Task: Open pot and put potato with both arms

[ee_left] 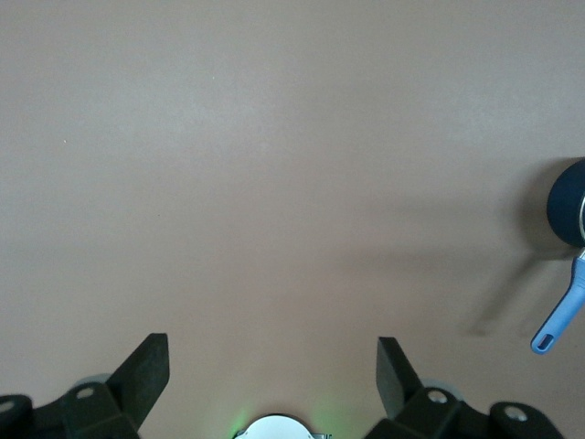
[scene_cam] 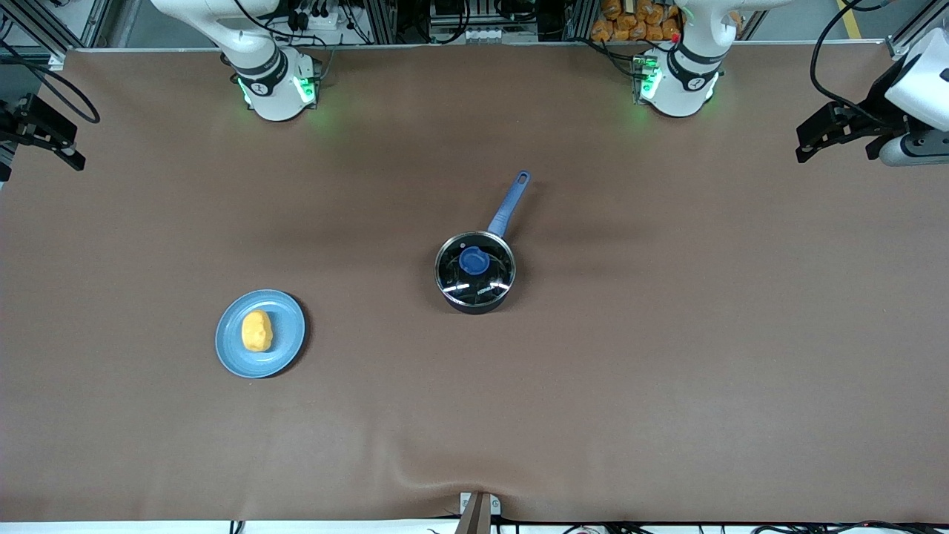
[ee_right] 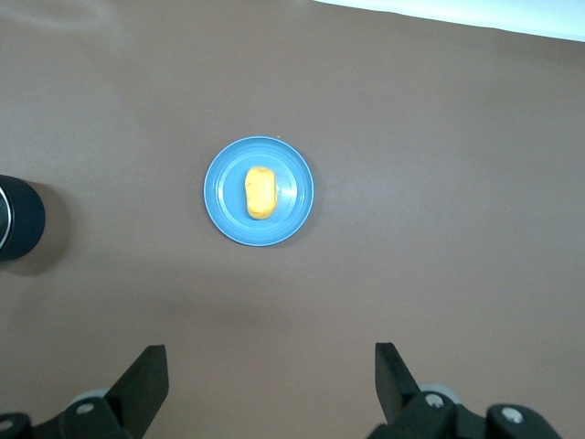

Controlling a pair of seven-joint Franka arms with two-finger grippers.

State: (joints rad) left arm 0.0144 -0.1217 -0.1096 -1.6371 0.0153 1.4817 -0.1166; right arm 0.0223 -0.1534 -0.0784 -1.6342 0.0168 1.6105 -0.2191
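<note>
With both the left gripper (ee_left: 272,366) and the right gripper (ee_right: 271,375) spread wide and empty, high over the table, the blue knob (scene_cam: 474,260) of the lid (seated on the pot (scene_cam: 475,271)) should be approached squarely from above before the potato (scene_cam: 256,331) is lifted off the plate (scene_cam: 291,343).

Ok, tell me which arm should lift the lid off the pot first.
Probably the left. The pot sits toward the left arm's end, its lid still on. The left gripper is open over bare table beside it; the right gripper, also open, looks down on the potato.

One pot (scene_cam: 474,273), one lid (scene_cam: 474,264), one potato (scene_cam: 256,331), one plate (scene_cam: 285,350) and two arms are counted on the table (scene_cam: 667,356)
</note>
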